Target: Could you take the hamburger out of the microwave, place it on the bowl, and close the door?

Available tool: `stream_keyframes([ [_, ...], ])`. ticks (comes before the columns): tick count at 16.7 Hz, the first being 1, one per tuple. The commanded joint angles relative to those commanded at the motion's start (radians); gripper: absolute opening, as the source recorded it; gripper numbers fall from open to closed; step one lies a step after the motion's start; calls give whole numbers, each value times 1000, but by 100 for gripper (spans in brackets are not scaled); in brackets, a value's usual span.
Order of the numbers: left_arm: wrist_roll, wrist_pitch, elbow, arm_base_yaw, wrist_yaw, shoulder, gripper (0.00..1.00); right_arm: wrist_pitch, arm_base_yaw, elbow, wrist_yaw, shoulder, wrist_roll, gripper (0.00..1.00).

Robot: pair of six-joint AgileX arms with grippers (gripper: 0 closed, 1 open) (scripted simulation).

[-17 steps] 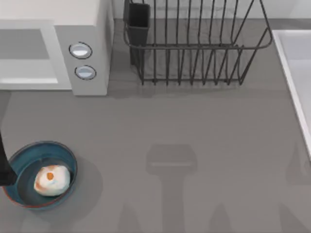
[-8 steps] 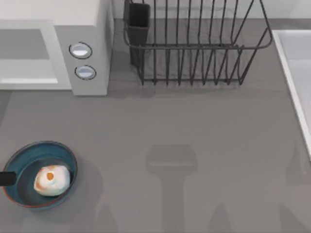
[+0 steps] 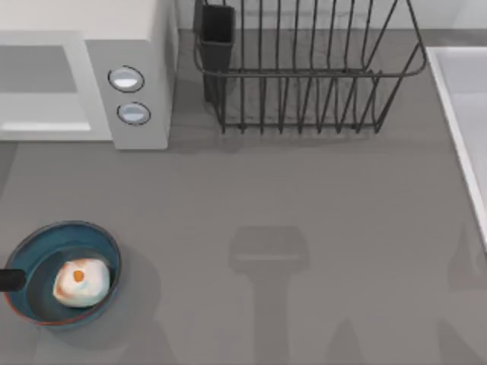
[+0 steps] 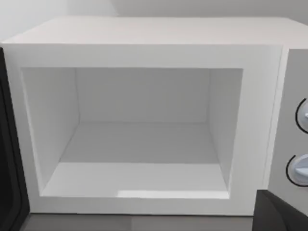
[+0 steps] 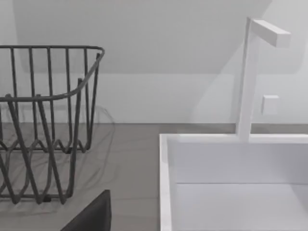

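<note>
the hamburger (image 3: 81,282) is sitting inside the bowl (image 3: 46,239) at the bench's (image 3: 304,205) front left; the microwave (image 4: 144,33) is standing open, cavity bare. neither end effector's opening can be told.

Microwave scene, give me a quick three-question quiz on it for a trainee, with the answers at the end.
1. True or false: the hamburger lies inside the bowl.
2. In the left wrist view, the microwave cavity is: A) holding a plate, B) empty and open at the front, C) shut behind its door.
3. Fill in: the dark wire rack stands to the ______ of the microwave in the top view.

Key: 1 true; 2 B; 3 right.
</note>
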Motion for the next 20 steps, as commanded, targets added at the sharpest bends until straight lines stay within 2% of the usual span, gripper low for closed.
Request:
stream_keyframes([
  [3, 0, 0, 0, 3, 3, 1, 0, 0, 0, 0, 0, 0, 0, 100],
  [5, 0, 5, -1, 41, 40, 5, 0, 0, 0, 0, 0, 0, 0, 100],
  [10, 0, 27, -5, 259, 259, 22, 0, 0, 0, 0, 0, 0, 0, 100],
  [13, 0, 37, -7, 353, 353, 30, 0, 0, 0, 0, 0, 0, 0, 100],
  [15, 0, 39, -7, 374, 374, 32, 0, 0, 0, 0, 0, 0, 0, 100],
  [20, 1, 47, -1, 354, 354, 42, 0, 0, 0, 0, 0, 0, 0, 100],
])
